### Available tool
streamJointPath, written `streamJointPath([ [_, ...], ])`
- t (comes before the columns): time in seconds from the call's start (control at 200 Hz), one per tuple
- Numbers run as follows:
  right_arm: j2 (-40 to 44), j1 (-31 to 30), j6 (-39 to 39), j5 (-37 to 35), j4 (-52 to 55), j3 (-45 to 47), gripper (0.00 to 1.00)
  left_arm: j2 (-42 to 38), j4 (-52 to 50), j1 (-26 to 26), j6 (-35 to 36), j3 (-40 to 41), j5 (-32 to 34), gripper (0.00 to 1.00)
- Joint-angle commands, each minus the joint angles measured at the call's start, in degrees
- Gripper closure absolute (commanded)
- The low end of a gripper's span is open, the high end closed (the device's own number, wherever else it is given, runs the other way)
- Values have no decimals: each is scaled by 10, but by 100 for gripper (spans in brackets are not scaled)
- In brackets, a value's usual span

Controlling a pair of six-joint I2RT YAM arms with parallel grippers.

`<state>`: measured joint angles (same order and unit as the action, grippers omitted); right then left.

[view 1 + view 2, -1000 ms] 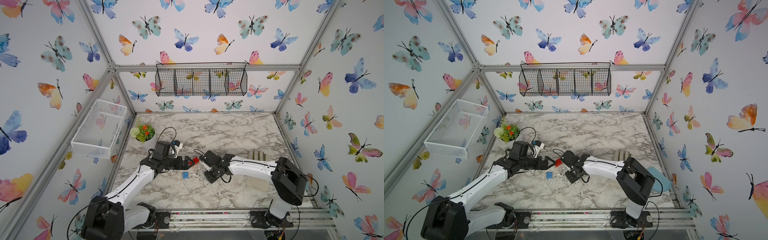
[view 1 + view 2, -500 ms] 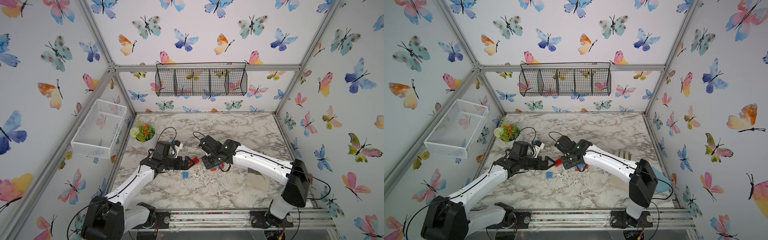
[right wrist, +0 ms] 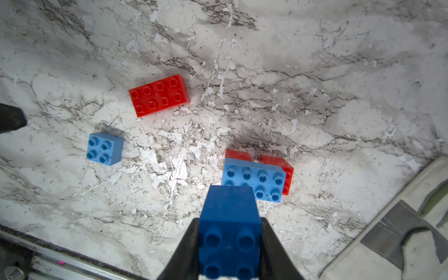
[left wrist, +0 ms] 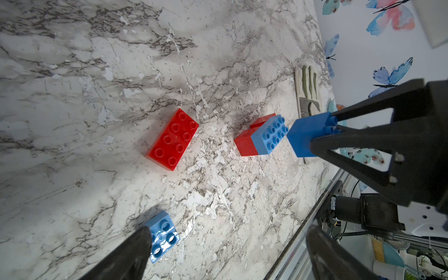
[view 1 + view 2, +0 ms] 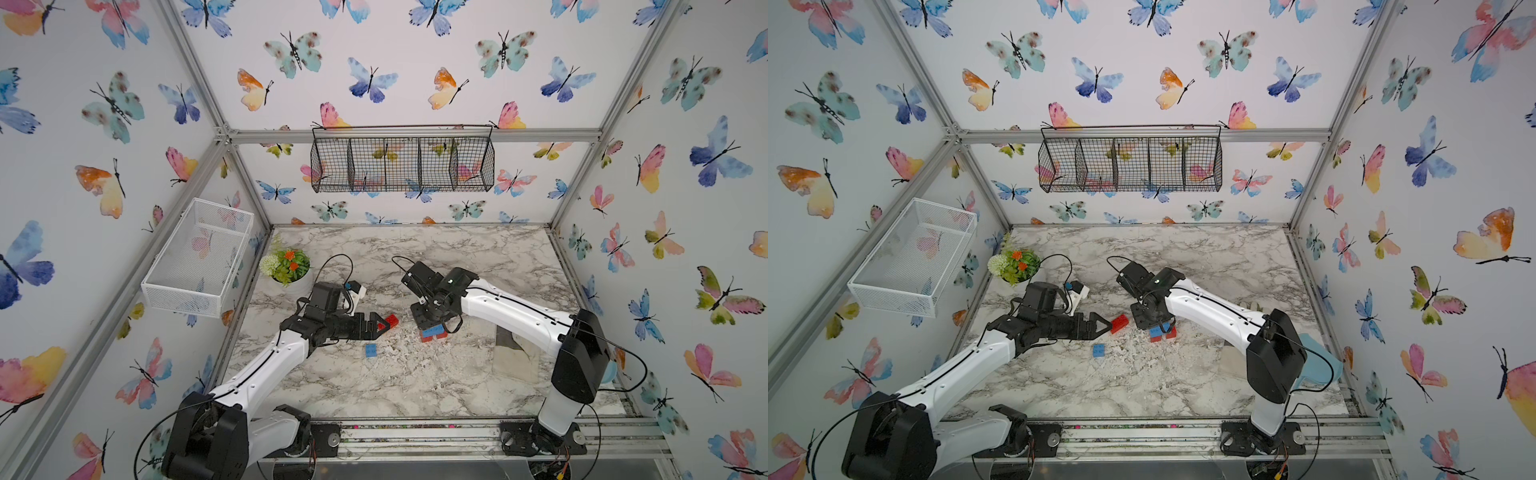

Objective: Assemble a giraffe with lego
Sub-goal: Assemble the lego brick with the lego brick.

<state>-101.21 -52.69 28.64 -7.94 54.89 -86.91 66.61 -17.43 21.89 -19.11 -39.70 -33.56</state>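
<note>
Near the centre of the marble tabletop (image 5: 415,374), the right gripper (image 3: 229,244), fingers pinching a dark blue square brick (image 3: 229,218), has swung over from the loose bricks and now hovers above the half-built giraffe (image 3: 257,174), so the neck comes next. The left gripper (image 4: 225,249), fingers spread, waits by a small blue brick (image 4: 162,235) and long red brick (image 4: 173,139).

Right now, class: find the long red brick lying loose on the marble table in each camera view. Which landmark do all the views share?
Top views: long red brick lies at the left gripper's tip.
Left wrist: mid-frame.
Right wrist: upper middle.
Shared landmark: small loose blue brick nearby.
</note>
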Motion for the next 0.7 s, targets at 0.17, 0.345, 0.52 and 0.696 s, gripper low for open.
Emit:
streamJointPath([
  [0.17, -11, 14, 7, 19, -19, 33, 66, -10, -1, 4, 7, -8, -10, 2],
  [0.345, -12, 14, 20, 22, -32, 44, 66, -11, -1, 4, 6, -8, -10, 2],
  [0.52, -16, 14, 28, 25, -39, 50, 66, -12, -1, 4, 6, -7, -11, 2],
  [0.696, -22, 14, 47, 12, -38, 52, 66, -15, -1, 4, 5, -7, -10, 2],
])
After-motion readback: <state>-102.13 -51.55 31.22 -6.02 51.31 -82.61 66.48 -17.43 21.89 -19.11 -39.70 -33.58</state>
